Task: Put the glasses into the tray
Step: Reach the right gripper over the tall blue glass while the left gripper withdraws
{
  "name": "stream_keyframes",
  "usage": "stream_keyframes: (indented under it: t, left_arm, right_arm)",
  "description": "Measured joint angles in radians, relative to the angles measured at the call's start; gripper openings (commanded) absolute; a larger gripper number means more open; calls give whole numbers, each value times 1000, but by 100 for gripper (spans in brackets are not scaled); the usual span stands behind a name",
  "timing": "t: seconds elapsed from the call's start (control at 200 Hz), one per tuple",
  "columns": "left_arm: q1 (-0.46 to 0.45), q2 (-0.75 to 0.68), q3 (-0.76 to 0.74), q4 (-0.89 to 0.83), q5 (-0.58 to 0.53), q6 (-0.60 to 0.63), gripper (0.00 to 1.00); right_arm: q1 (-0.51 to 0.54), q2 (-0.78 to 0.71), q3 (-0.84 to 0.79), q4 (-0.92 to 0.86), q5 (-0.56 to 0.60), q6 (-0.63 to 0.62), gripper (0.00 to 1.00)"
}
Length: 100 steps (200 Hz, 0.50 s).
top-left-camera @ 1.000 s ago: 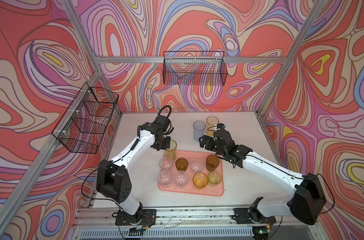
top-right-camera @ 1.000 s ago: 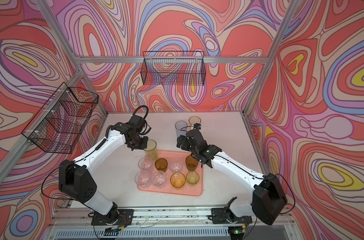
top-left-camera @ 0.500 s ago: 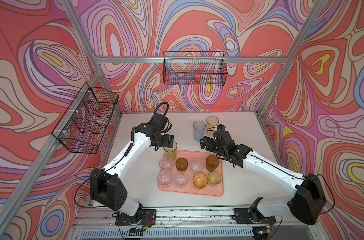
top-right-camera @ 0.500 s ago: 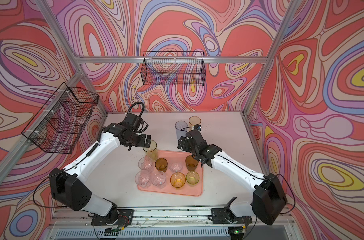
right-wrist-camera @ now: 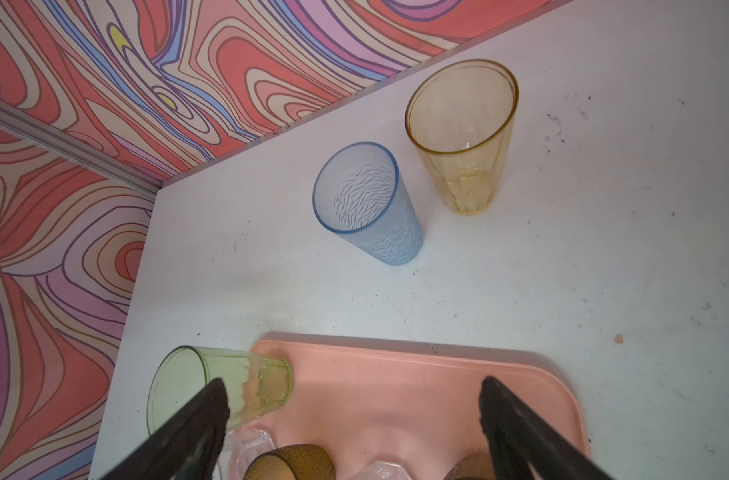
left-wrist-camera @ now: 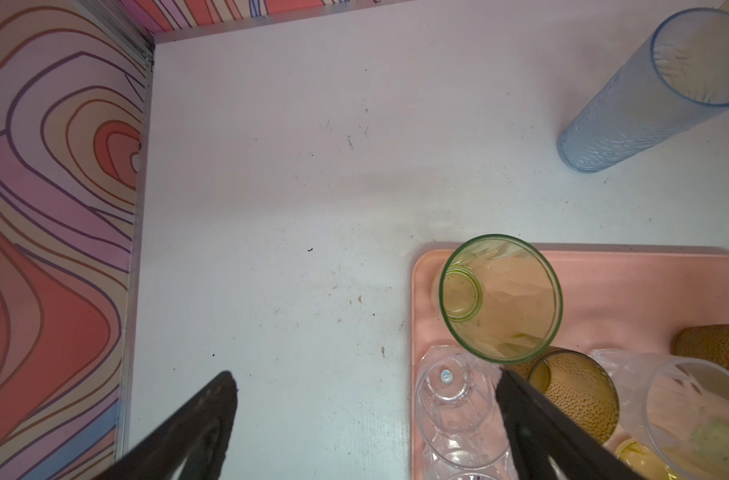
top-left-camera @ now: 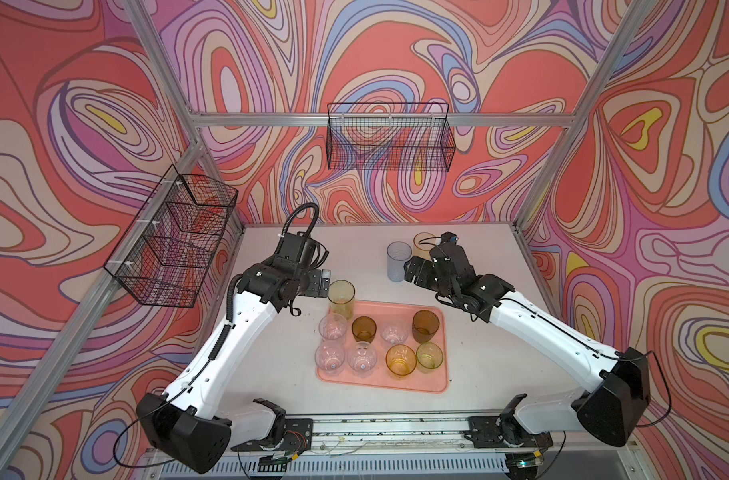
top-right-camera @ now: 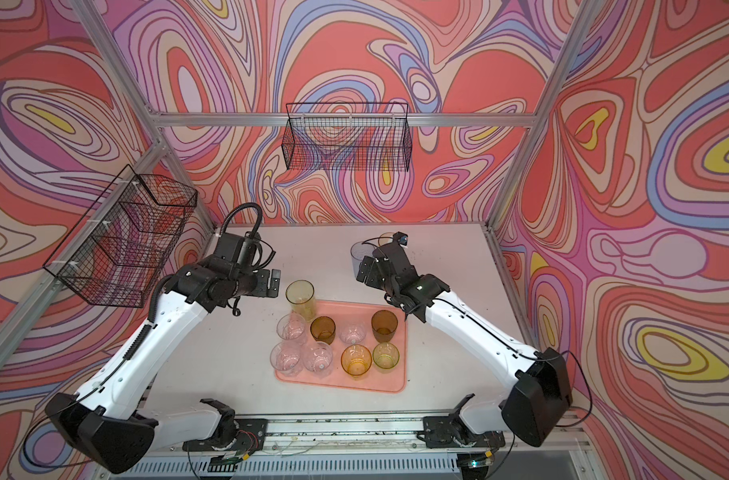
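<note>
The white table [top-left-camera: 475, 266] carries everything. The pink tray [top-left-camera: 389, 385] sits near me in the middle with nine tumblers standing in it, so I judge the job mostly done, with two left to fetch.

My right gripper [top-left-camera: 412, 270] hangs with its jaws wide and empty, just beside the blue-grey tumbler [top-left-camera: 398, 261]. My left gripper [top-left-camera: 322, 282] is also spread wide, holding nothing, close to the tall yellow tumbler [top-left-camera: 341, 298] in the tray's far left corner but not touching it.

I take the blue-grey tumbler as my next pick. It stands upright on the table beyond the tray, and the orange tumbler [right-wrist-camera: 462, 137] stands near it, farther back, with a gap between them.

To do it well, I would bring the right jaws astride the blue-grey body, centred, and close gently, since a tall, thin-walled cup probably tips easily. I would keep the far finger out of the orange one.

The bare strip along the tray's far edge, between the yellow tumbler and the dark brown tumbler [top-left-camera: 425, 326], looks like the best landing spot.
</note>
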<state>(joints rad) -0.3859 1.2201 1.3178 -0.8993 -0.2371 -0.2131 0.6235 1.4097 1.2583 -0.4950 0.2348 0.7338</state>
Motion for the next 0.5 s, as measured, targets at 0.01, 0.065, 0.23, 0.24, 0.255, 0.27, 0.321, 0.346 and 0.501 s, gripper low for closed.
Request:
stream_keyframes:
  t: [0.01, 0.065, 0.23, 0.24, 0.255, 0.27, 0.321, 0.346, 0.501]
  left_arm:
    - [0, -9, -8, 7, -1, 0, 100]
    - [0, -45, -42, 35, -5, 5, 100]
    - [0, -100, -104, 97, -1, 12, 100]
    - [0, -100, -105, 98, -1, 12, 100]
    - [0, -100, -106, 101, 1, 12, 100]
    - [0, -100, -107, 105, 1, 12, 100]
    - [0, -99, -109, 115, 4, 12, 100]
    - [0, -98, -109, 118, 6, 11, 100]
    - [0, -87, -109, 125, 26, 11, 100]
  right_arm:
    - [-1, 4, 5, -2, 0, 0, 97]
    - [-7, 30, 42, -13, 0, -2, 97]
    - [-22, 103, 139, -58, -24, -16, 95]
    - [-23, 109, 148, -62, -27, -18, 95]
    - [-25, 117, 159, -67, -31, -19, 95]
    - [-27, 125, 172, -74, -33, -23, 94]
    - [-34, 157, 219, -94, -48, -35, 94]
    - [-37, 172, 240, -103, -53, -41, 94]
    - [-54, 282, 385, -156, -114, -91, 88]
